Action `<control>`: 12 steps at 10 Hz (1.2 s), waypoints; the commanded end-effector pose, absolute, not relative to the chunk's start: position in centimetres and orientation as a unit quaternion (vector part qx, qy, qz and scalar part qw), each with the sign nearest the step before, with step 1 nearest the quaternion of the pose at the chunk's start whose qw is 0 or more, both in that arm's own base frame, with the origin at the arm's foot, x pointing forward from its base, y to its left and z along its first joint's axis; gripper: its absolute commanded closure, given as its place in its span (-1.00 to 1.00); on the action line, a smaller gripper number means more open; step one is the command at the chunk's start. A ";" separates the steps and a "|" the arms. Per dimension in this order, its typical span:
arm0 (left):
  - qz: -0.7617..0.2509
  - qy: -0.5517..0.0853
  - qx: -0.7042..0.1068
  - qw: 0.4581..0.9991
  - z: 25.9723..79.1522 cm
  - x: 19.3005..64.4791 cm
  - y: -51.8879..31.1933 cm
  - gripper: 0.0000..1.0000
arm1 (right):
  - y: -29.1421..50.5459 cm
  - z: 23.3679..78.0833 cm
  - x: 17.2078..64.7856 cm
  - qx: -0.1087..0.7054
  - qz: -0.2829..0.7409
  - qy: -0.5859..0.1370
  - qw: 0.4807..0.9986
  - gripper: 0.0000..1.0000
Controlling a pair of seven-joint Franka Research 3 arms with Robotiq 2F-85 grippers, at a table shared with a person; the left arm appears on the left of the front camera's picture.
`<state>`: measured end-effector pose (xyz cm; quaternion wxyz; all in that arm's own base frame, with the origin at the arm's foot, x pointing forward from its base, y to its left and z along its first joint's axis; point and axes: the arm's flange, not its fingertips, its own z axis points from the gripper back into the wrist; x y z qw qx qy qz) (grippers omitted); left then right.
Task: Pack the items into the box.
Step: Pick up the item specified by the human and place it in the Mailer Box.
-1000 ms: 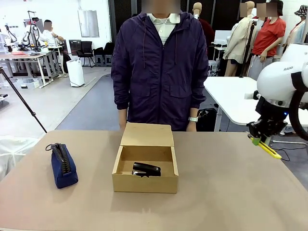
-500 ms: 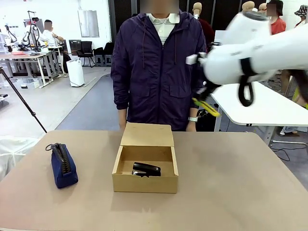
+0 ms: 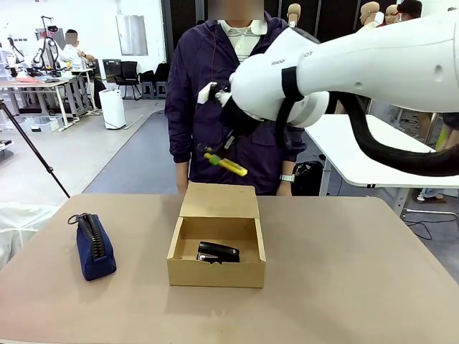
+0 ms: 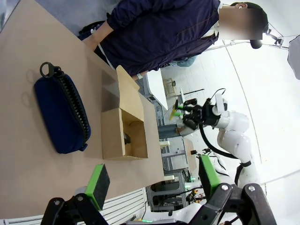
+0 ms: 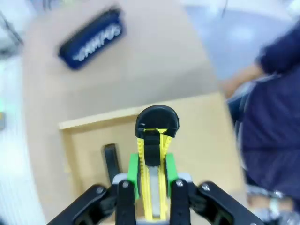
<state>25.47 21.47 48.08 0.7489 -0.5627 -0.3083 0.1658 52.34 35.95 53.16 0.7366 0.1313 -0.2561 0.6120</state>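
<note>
The brown cardboard box (image 3: 215,274) stands open at the table's middle, its lid flap lying back toward the person. A black stapler (image 3: 218,252) lies inside it. My right gripper (image 3: 217,153) hangs above the box's far edge, shut on the yellow utility knife (image 3: 226,165). In the right wrist view the knife (image 5: 152,159) sticks out between the green pads, black tip forward, over the box (image 5: 93,123) and the stapler (image 5: 111,161). My left gripper (image 4: 152,180) is open and holds nothing, well back from the box (image 4: 111,133).
A navy blue zip pouch (image 3: 93,246) lies on the table's left side, also seen as the pouch (image 4: 63,117) and the pouch (image 5: 91,40). A person in a dark jacket stands close behind the box, hands at the far table edge. A white table stands at the back right.
My right arm has swung from the far right to above the box's far edge, carrying the yellow knife. Box, stapler and pouch have stayed put.
</note>
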 end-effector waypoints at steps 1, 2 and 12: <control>0.160 -0.318 -0.569 0.741 48.1 25.5 21.3 -1.00 | 36.1 51.1 51.9 0.148 0.666 -0.179 0.709 1.00; 0.160 -0.318 -0.569 0.741 48.1 25.5 21.3 -1.00 | 37.0 49.2 51.5 0.159 0.671 -0.148 0.709 1.00; 0.160 -0.318 -0.569 0.741 48.1 25.5 21.3 -1.00 | 40.2 42.0 51.3 0.100 0.659 -0.097 0.739 -0.26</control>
